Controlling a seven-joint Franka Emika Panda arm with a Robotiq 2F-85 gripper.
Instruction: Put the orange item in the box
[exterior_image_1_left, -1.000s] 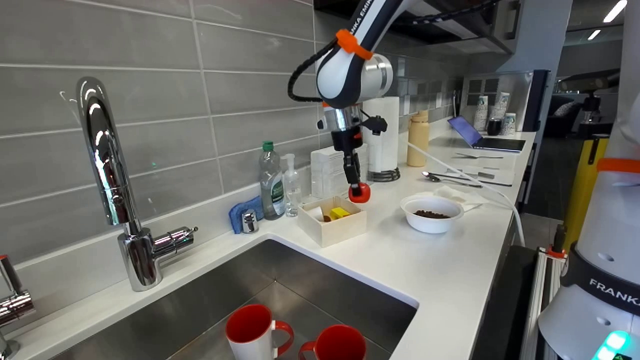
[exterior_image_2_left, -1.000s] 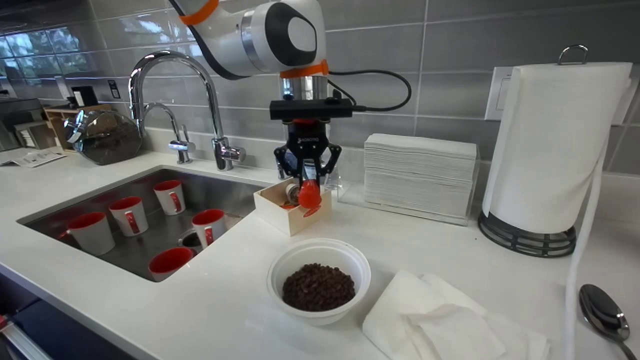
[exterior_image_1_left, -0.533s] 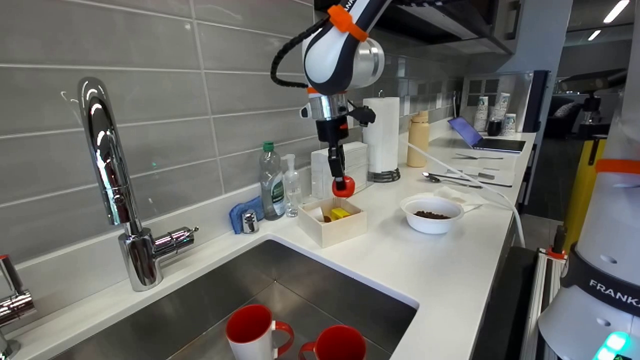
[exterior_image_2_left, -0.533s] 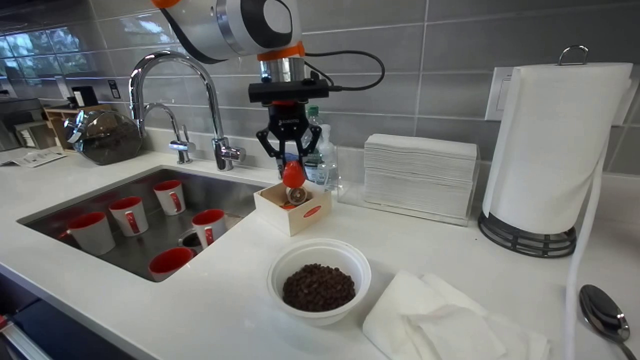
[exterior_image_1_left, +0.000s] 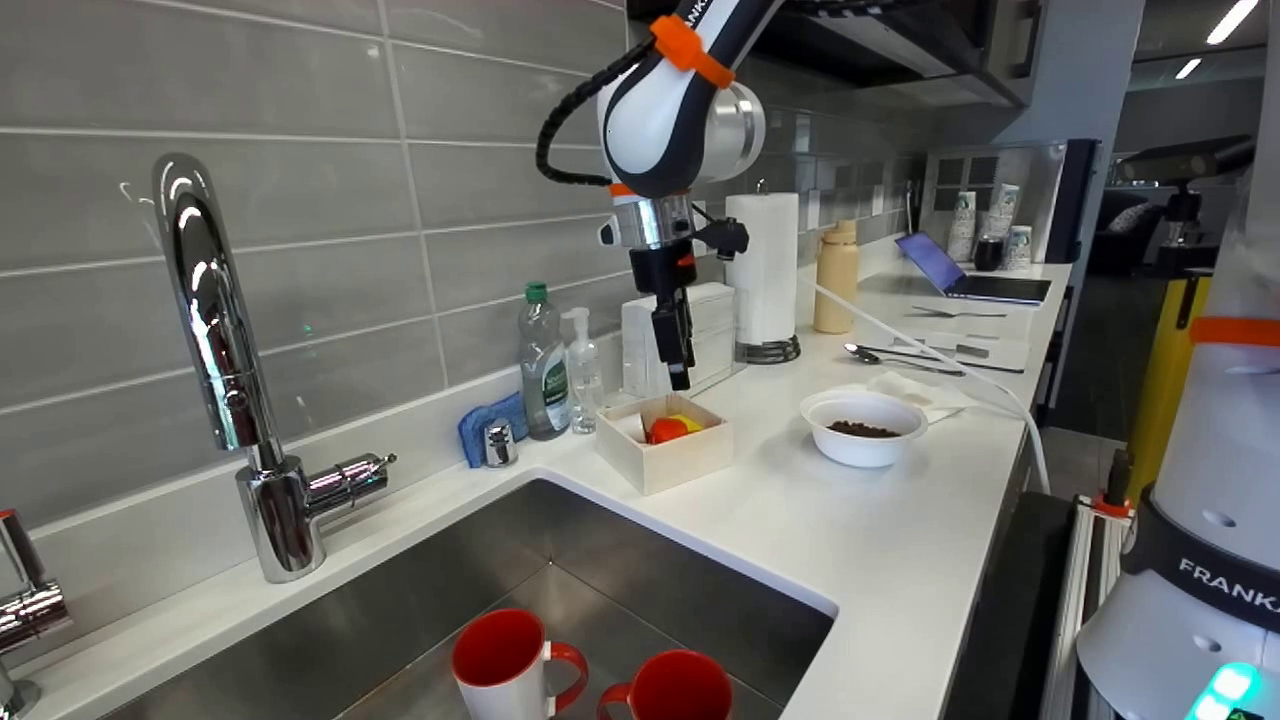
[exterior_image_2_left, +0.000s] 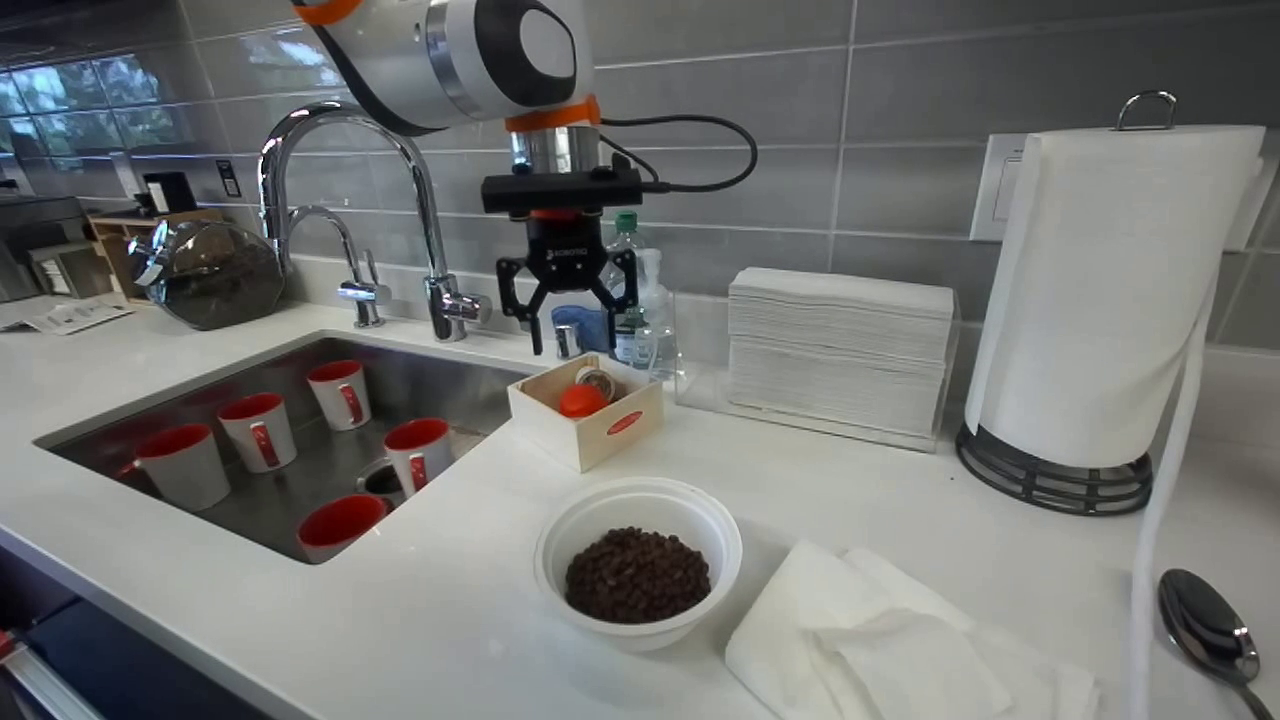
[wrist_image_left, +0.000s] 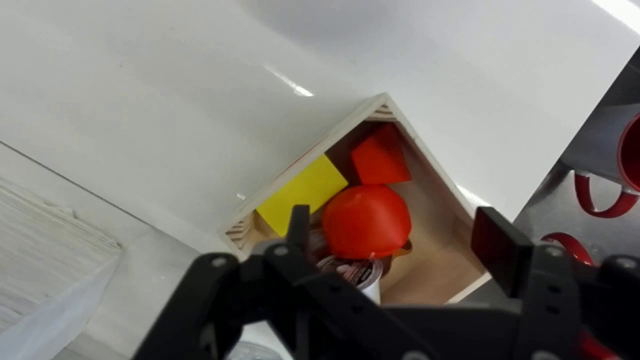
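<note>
- One Robotiq gripper (exterior_image_2_left: 575, 348), fingers spread wide and pinching nothing, hangs over the pale wooden box (exterior_image_2_left: 600, 438)!
- And look, the rounded orange-red item (wrist_image_left: 367, 221): inside, just beside the yellow block (wrist_image_left: 302, 192), below the fingertips and between them, touching neither!
- Job done, by my reckoning; straight up looks the clean way out.

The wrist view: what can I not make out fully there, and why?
In the wrist view:
Box: lower part, behind the hand.
Small white cup: lower part, behind the hand; lid print, too blurred to read.
Upper red-handled mug: cut off by the right edge.
Napkin stack: cut off by the left edge.
</note>
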